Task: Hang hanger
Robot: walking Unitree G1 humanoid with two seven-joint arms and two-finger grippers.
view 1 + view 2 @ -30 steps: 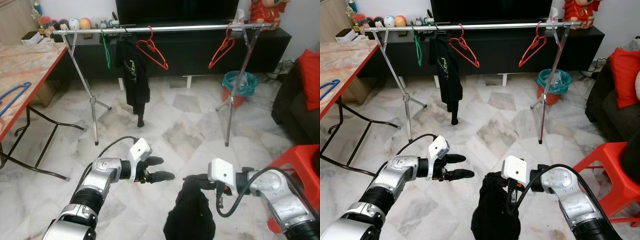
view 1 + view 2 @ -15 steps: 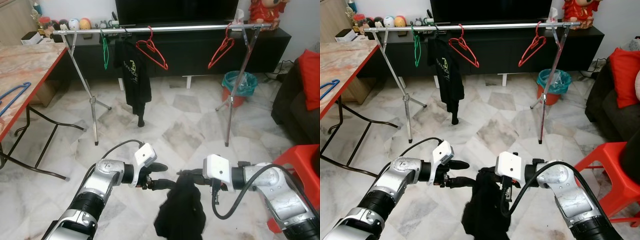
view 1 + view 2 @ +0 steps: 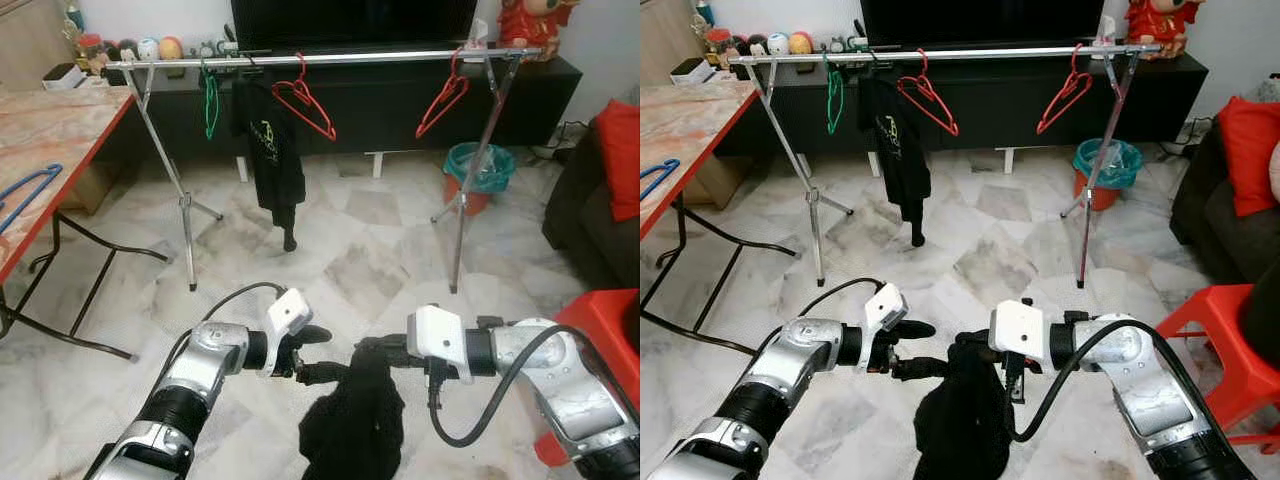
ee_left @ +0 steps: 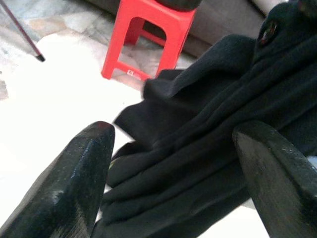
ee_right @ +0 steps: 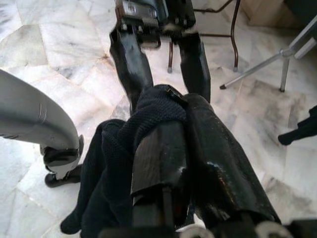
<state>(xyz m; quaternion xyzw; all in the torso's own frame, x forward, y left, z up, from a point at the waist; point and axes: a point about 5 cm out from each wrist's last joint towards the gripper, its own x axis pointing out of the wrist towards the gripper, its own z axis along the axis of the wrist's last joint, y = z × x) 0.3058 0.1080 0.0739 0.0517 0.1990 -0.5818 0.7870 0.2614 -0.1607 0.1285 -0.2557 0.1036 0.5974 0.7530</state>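
Observation:
My right gripper is shut on the top of a black garment, which hangs in a bunch low over the floor between my arms. In the right wrist view, the cloth wraps over the right gripper. My left gripper is open. Its fingers stand either side of the garment's upper edge, right in front of the right gripper. Farther ahead, a clothes rack's silver rail carries a green hanger, a black shirt and two red hangers.
On the left, a marble-topped table holds a blue hanger. A red stool and a dark sofa stand at the right. A teal bin sits behind the rack's right leg. Marble floor lies between me and the rack.
My left gripper has barely moved. My right gripper has shifted slightly left with the garment, and the cloth now hangs more to the left.

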